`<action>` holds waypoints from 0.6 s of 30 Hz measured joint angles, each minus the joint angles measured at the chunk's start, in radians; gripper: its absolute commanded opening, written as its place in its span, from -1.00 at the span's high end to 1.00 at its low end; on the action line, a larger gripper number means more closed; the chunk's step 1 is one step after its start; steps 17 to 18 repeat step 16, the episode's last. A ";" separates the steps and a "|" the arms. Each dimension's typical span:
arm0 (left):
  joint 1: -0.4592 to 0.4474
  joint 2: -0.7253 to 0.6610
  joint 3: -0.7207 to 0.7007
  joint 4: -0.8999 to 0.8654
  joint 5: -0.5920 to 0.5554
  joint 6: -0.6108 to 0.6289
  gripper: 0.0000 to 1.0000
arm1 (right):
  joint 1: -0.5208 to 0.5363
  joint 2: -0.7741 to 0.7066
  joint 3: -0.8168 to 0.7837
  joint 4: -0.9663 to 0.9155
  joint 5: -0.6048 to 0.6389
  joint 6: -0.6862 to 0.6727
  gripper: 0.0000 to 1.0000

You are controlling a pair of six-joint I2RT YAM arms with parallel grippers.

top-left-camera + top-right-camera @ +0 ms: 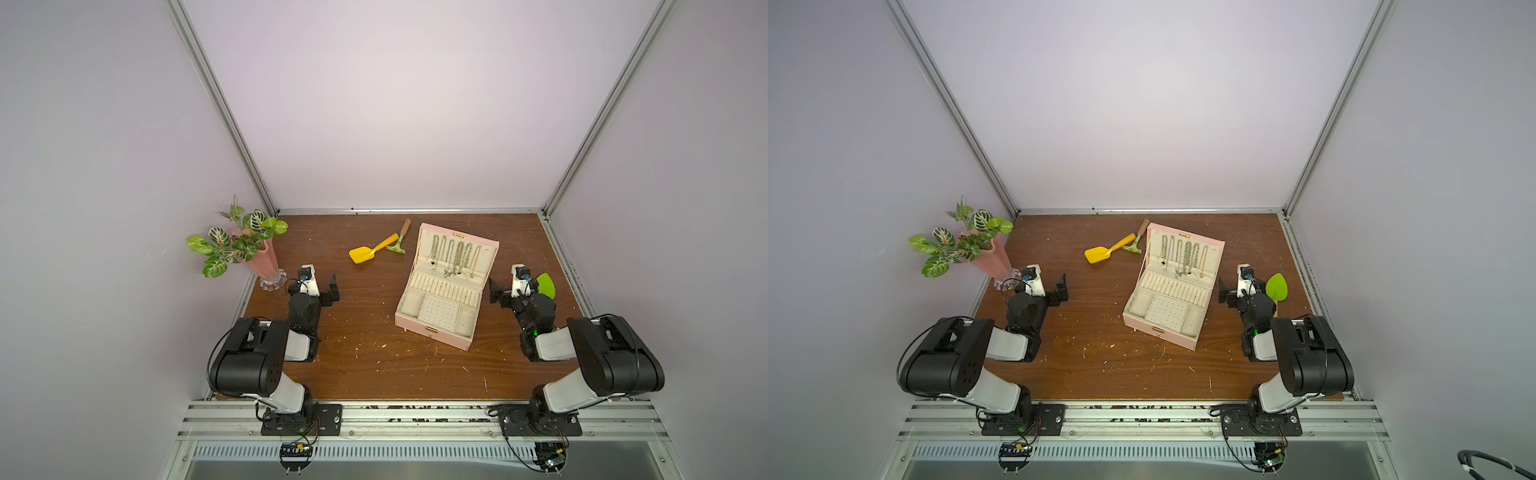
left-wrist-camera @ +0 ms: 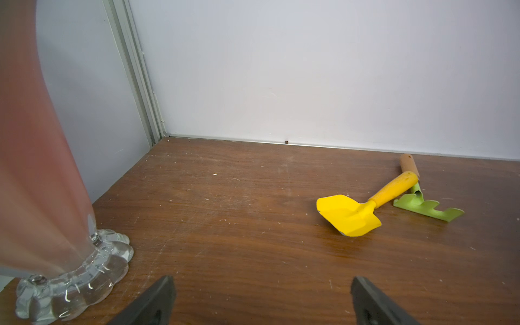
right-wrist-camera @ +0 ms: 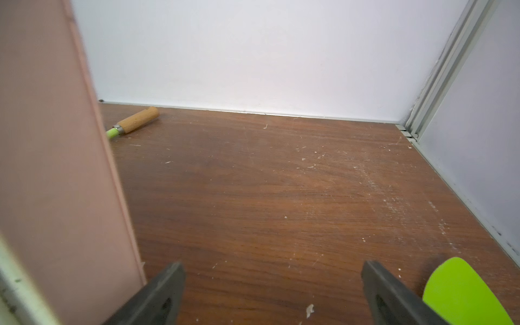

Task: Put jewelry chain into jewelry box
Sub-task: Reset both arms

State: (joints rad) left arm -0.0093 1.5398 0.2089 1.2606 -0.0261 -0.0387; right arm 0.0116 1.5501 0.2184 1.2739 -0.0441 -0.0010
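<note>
The scratched brown wooden tabletop (image 1: pixel 374 365) is spreading out in front of me, and nearly everything is sitting on its far half.

The pink rectangular jewelry box (image 1: pixel 451 338) is standing open a little right of centre, turned slightly, its gold clasp facing the near edge and its lid raised at the far side. In both top views the cream padded tray is showing ring rolls and side pockets.

At the far left, the pink fluted vase on a clear glass foot (image 1: pixel 259 259) is standing near the wall, with green striped leaves (image 1: pixel 237 243) spilling over it.

My left pincer (image 1: pixel 331 291) is hovering just right of that vase, jaws spread wide and gripping nothing. My right pincer (image 1: pixel 496 293) is hovering just right of the box, also released and empty.

The yellow plastic trowel (image 1: pixel 365 252) is lying left of the lid, its handle crossing the green rake with a wooden handle (image 1: pixel 399 243).

A bright green leaf-shaped blade (image 1: pixel 546 284) is lying just beside my right pincer, on its right.

The gold and silver jewelry chains (image 1: pixel 455 255) are hanging in a row against the cream lining of the lid.
</note>
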 measured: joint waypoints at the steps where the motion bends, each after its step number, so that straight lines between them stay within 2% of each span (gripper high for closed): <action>1: 0.000 0.000 0.000 0.000 0.001 0.000 -0.99 | 0.000 0.000 0.000 -0.001 0.002 0.000 -0.99; 18: 0.001 0.000 0.000 -0.004 0.002 0.003 -0.99 | 0.000 0.000 0.000 -0.004 0.006 0.000 -0.98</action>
